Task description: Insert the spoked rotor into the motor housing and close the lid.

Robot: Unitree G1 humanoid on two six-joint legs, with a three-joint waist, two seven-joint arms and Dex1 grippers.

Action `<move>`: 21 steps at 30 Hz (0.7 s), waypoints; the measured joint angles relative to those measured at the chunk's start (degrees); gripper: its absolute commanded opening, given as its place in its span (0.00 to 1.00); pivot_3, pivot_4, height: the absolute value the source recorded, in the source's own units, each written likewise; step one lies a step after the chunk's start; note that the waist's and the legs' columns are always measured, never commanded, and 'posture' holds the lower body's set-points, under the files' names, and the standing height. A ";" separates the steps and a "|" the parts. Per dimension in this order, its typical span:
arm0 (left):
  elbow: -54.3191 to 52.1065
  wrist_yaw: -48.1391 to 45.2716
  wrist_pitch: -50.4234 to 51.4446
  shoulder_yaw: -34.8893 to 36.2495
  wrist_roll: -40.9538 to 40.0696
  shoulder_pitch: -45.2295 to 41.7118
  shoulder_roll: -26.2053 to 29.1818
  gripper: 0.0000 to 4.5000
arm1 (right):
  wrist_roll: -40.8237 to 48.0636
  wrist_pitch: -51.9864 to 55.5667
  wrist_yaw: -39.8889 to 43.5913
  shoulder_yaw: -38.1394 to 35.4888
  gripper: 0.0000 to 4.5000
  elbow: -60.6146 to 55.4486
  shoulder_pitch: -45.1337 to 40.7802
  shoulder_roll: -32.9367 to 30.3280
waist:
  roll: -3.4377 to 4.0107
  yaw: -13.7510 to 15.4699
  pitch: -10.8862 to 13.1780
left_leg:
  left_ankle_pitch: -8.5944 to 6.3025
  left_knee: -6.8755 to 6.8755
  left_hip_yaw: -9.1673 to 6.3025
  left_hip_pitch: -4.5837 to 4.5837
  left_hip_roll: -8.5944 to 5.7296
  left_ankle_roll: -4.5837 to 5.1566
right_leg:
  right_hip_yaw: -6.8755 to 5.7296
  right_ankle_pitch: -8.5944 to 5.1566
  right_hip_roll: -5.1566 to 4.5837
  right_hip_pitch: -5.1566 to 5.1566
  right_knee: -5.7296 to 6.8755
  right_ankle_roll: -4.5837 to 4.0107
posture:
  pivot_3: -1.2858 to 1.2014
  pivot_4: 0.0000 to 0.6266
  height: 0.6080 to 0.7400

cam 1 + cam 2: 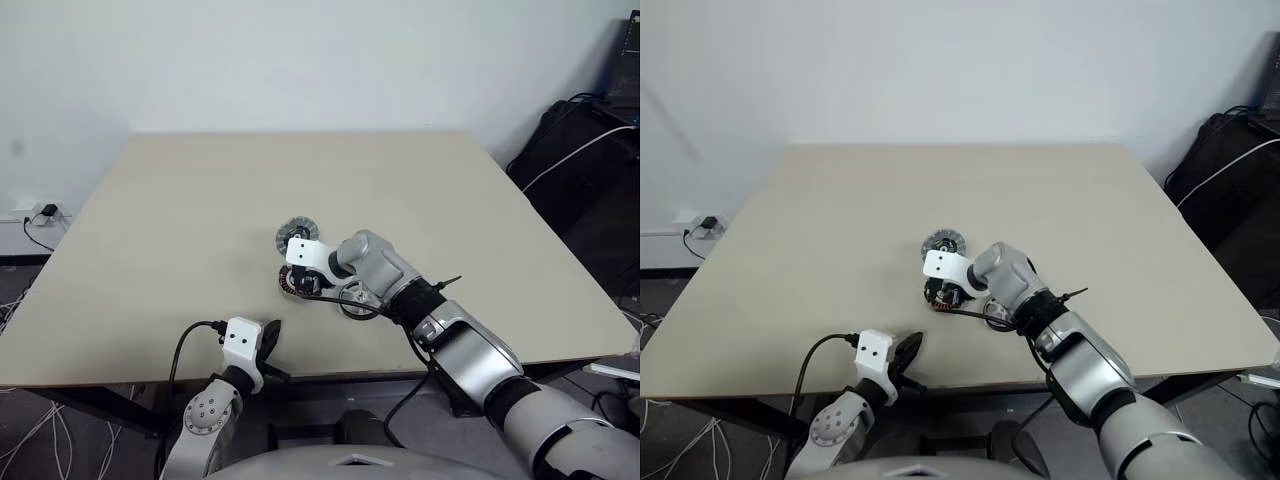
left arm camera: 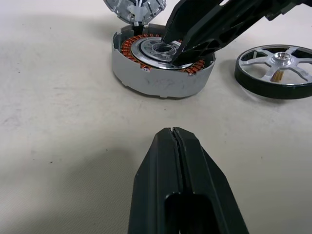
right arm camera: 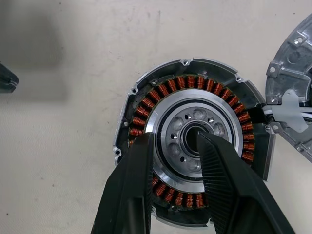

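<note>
Here the right gripper [image 3: 175,146], jaws part-spread and grasping nothing, probes the grey copper-wound motor housing [image 2: 161,63]; the dark-rimmed silver spoked rotor [image 2: 275,70] lies beside it. Left gripper [image 2: 174,134] clenched. Centre the rotor squarely before lowering.

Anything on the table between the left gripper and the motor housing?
No, just bare table between the left gripper and the motor housing, seen in the left wrist view.
</note>
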 measured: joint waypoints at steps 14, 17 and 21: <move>-0.01 0.27 0.01 -0.04 0.01 0.32 -0.41 0.01 | 1.44 1.14 1.04 -1.16 0.01 2.64 -0.86 1.23 | 0.07 -0.10 -0.02 | 0.00 -0.07 0.00 -0.01 0.00 0.00 | -0.11 -0.11 -0.16 0.02 0.01 -0.18 | 0.52 0.00 1.00; -0.03 0.31 0.02 -0.17 0.01 0.45 -0.43 0.01 | 1.40 1.12 0.71 -1.20 0.00 2.84 -0.91 1.42 | 0.09 0.01 -0.02 | 0.00 -0.07 0.03 -0.06 -0.01 0.00 | -0.22 -0.11 -0.35 0.05 0.02 -0.19 | 0.52 0.00 1.00; -0.03 0.31 0.02 -0.33 0.01 0.60 -0.42 0.01 | 1.45 1.12 0.62 -1.20 0.00 2.83 -0.91 1.43 | 0.11 0.01 -0.03 | 0.00 -0.07 0.03 -0.09 -0.01 0.00 | -0.27 -0.12 -0.37 0.05 0.02 -0.20 | 0.52 0.00 1.00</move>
